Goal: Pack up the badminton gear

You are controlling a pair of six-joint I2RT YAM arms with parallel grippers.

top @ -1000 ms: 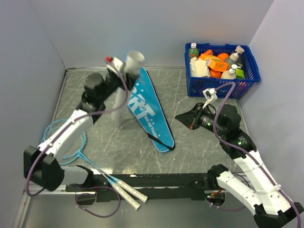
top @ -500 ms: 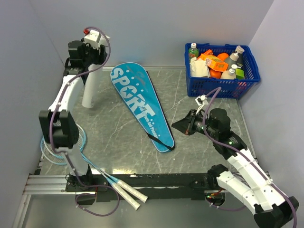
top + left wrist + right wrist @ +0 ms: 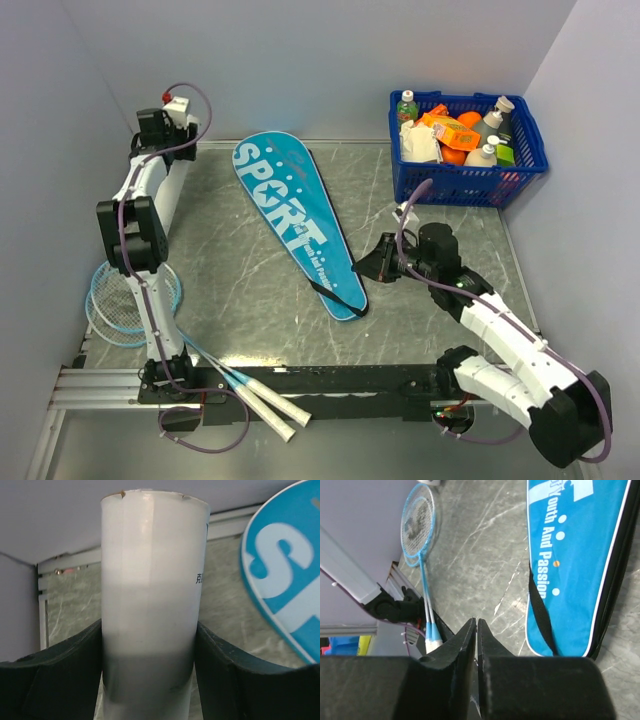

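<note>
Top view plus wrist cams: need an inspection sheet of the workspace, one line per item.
Surface: grey marbled table, no spills seen.
Job's things: blue bag lies flat mid-table. Two rackets lie together at the near left, heads under the left arm. White tube is held slanted at the far left. Shuttlecock: nothing seen.
Clutter: blue basket of bottles and packets in the far right corner.
Hands: left hand is shut on the white tube. Right hand has its fingers almost together and is empty, beside the bag's narrow end.
Cables: purple cables loop along both arms.
Surroundings: plain walls on three sides, blue, yellow and red things beyond the table edge.
</note>
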